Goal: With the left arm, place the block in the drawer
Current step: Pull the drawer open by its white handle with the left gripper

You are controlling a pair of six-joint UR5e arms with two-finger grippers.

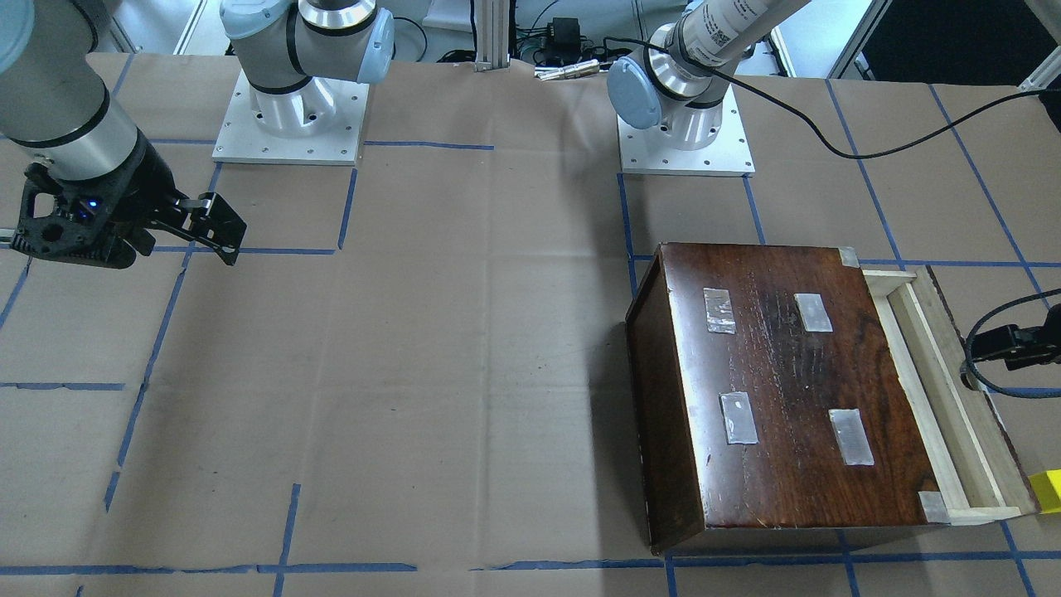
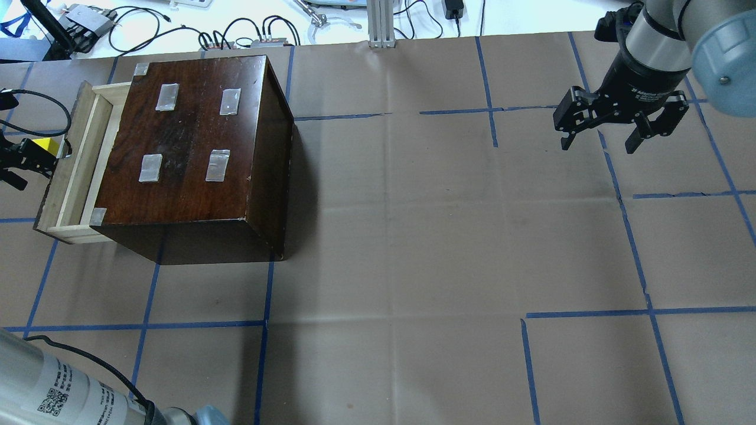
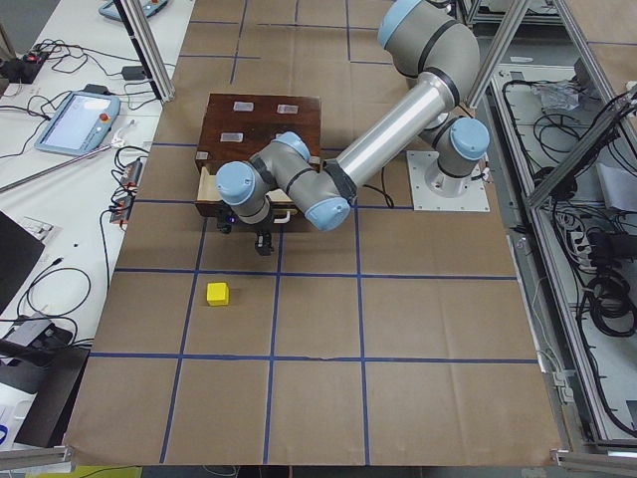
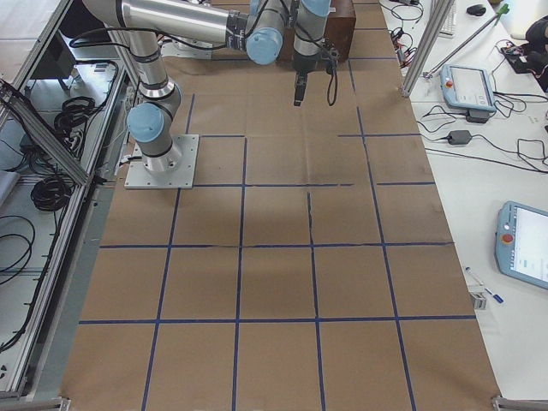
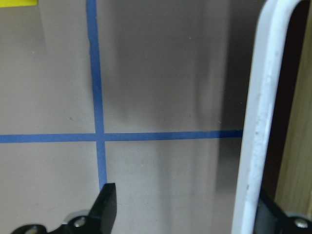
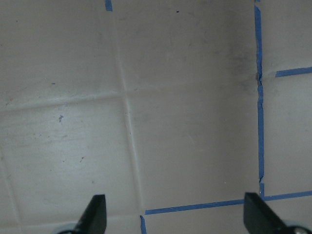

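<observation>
The yellow block lies on the brown paper outside the drawer; it also shows in the overhead view, at the front view's right edge and at the top left of the left wrist view. The drawer stands pulled out of the dark wooden box. My left gripper is open and empty at the drawer front. The white drawer handle stands just inside one finger. My right gripper is open and empty, far from the box.
Blue tape lines grid the brown paper. The two arm bases stand at the robot's side. Cables and devices lie beyond the table's far edge. The left arm's black cable loops over the table.
</observation>
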